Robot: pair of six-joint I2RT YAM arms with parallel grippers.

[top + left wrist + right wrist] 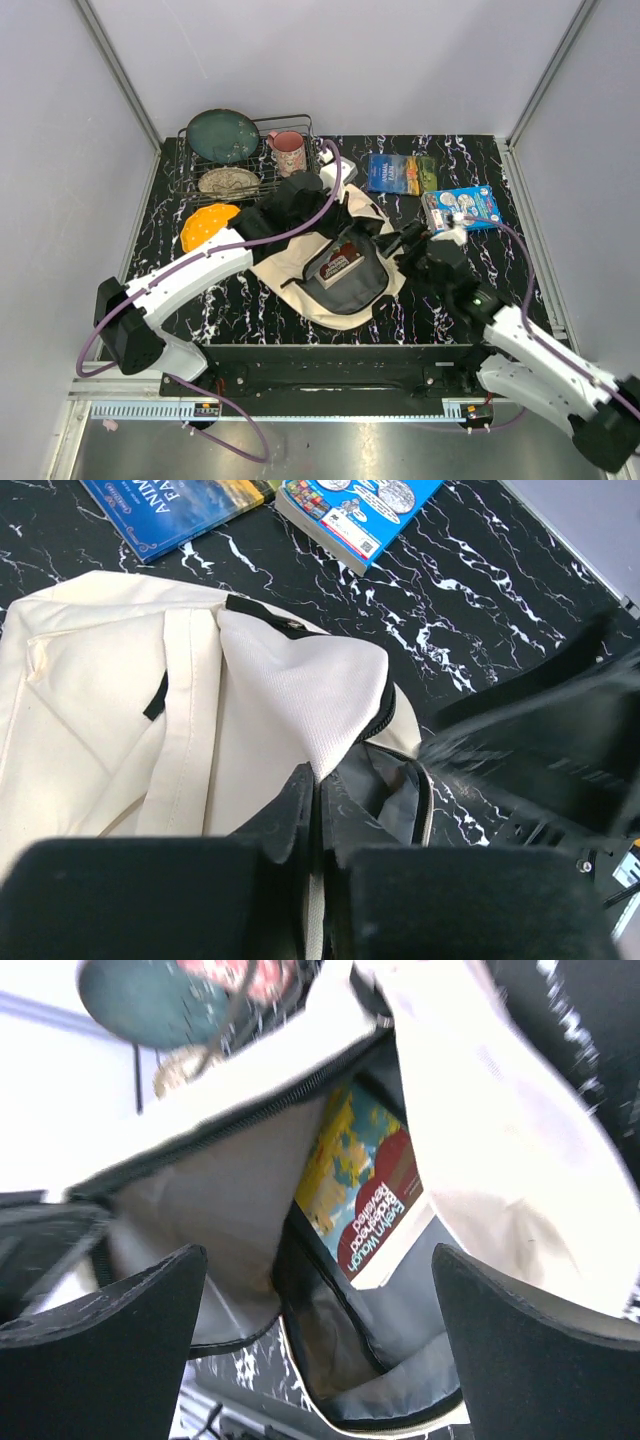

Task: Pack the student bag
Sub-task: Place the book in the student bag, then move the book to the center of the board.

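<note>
Bag (300, 262): a big cream canvas bag lying in the middle of the table (250, 312), its mouth unzipped and turned toward the near right.
Bag inside: grey lining and a black zip line show along the open edge.
Book in bag (365, 1195): a paperback with a red, yellow and blue cover sits tilted inside the opening, against the lining.
Left gripper (318, 810): reached over the far part of the bag, its fingers (275, 825) pressed together on a fold of cream cloth beside the zip, so the edge is pinched and raised.
Right gripper (315, 1260): at the right side of the bag's mouth and facing into it, its fingers (110, 1335) spread wide with nothing between them; whether they touch the cloth cannot be told.
Dark blue book (395, 172): flat on the table, far and right of the bag, apart from it.
Light blue book (462, 208): just right of the dark blue one, close to the right arm's wrist.
Dish rack (300, 120): a wire rack in the far left corner, holding a dark green plate (222, 135), a pink mug (288, 150) and a speckled dish (228, 181).
Orange object (207, 225): on the table near the rack, left of the bag, partly behind the left arm.
</note>
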